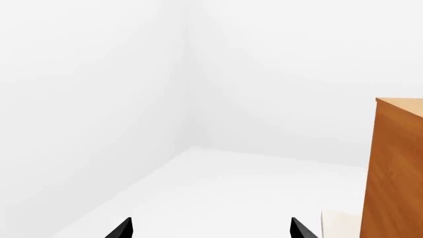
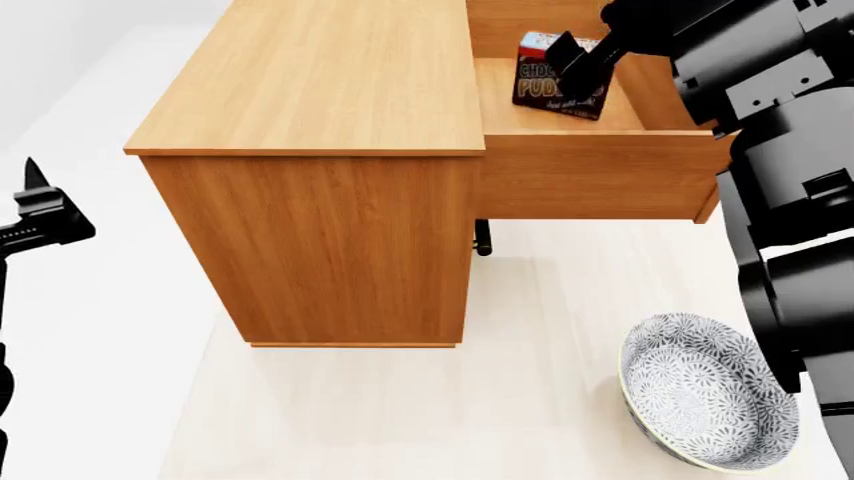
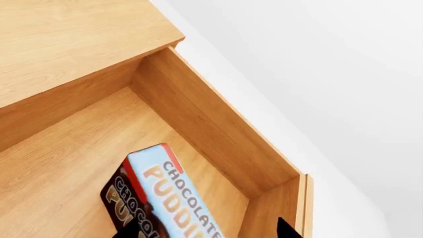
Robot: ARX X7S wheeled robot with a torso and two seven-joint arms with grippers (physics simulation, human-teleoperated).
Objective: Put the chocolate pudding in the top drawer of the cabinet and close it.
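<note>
Matt wood-grain cabinet [image 2: 320, 150]; glossy printed chocolate pudding [image 3: 168, 198] carton.

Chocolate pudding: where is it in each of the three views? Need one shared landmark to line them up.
Head view: chocolate pudding near the top edge, right of centre, inside the open top drawer, under the right gripper.
Right wrist view: at the bottom edge, left of centre, tilted on the drawer floor.
Left wrist view: not in it.
Shared landmark: the cabinet, whose wood shows in all three views.
</note>
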